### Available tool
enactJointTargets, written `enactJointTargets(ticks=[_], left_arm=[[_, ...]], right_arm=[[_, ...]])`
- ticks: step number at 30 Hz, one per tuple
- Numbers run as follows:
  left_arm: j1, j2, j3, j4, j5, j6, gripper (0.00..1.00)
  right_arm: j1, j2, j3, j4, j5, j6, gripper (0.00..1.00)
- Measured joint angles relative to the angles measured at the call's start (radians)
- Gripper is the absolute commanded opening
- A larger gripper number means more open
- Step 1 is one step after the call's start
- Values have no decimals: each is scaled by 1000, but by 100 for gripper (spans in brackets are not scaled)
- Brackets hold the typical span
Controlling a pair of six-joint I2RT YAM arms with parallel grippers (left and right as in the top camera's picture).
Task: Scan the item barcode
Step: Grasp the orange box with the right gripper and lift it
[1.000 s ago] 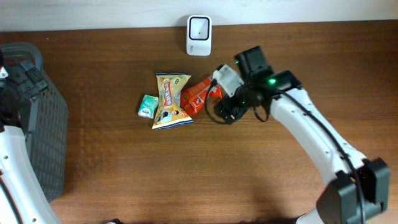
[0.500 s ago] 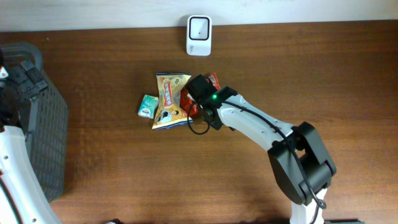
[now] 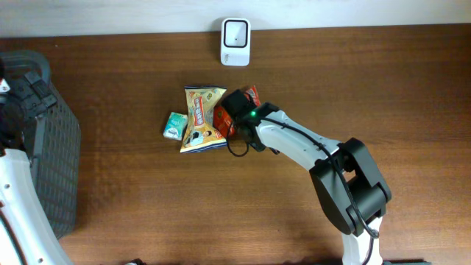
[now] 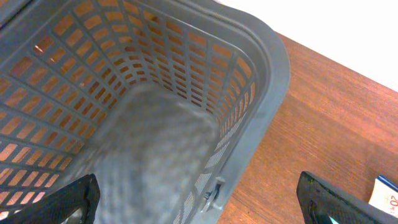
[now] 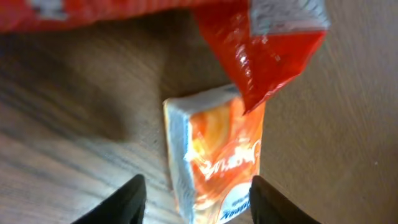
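One basket [image 3: 59,147], one scanner [image 3: 235,32], four packaged items [image 3: 200,118].

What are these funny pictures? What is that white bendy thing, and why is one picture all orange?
It is a robot arm; there are two. One picture looks down from above the table; the others come from a camera on each wrist. On the table lie a yellow snack bag, a green packet, a red packet, an orange box and a white scanner. A grey basket stands at the left. The right gripper is close over the orange box: its fingers stand either side, a gap showing, so nothing is held yet. The left gripper hangs open over the basket.
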Motion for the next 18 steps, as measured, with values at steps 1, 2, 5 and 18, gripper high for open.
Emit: enactJointTargets(ticks=[1,2,5,18], left_arm=[[0,0,0,0,0,0,99],[0,0,0,0,0,0,99],[0,0,0,0,0,0,99],[0,0,0,0,0,0,99]], right_arm=[[-6,2,0,4,0,0,47],[-10,4,0,4,0,-1,47],[-24,13,0,5,0,0,47],[-25,47,-7,45,-9,1,29]])
